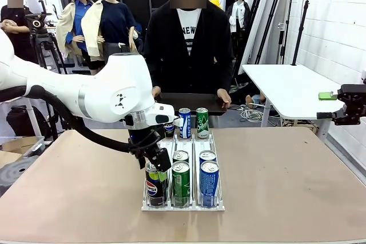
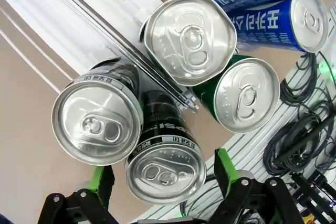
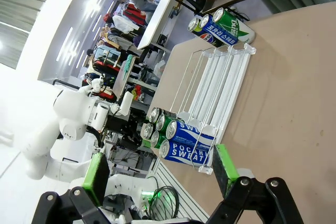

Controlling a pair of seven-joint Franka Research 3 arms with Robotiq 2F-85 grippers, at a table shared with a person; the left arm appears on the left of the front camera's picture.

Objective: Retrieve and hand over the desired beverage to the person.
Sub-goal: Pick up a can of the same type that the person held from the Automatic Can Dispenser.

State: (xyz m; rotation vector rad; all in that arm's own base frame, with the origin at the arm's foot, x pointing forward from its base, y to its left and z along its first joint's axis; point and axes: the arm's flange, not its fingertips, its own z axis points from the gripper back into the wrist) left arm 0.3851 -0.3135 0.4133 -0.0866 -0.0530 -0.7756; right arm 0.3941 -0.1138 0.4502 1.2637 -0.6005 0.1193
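A clear three-lane rack (image 1: 183, 206) on the brown table holds black Pepsi, green and blue Pocari cans. My left gripper (image 1: 156, 168) hangs open just above the left lane's front end. In the left wrist view its green pads (image 2: 223, 164) flank the top of one black Pepsi can (image 2: 165, 169), with a second black can (image 2: 97, 124) beside it. My right gripper (image 1: 325, 106) is open and holds nothing, well off to the right above the table edge. The person (image 1: 189, 44) stands at the far side, both hands on a dark tray (image 1: 189, 102).
Three more cans stand at the rack's far end: a small Pepsi (image 1: 169, 129), a blue Pocari (image 1: 185, 123) and a green one (image 1: 202, 122). A white table (image 1: 286, 87) is at the back right. Cables (image 2: 302, 129) lie below the table edge.
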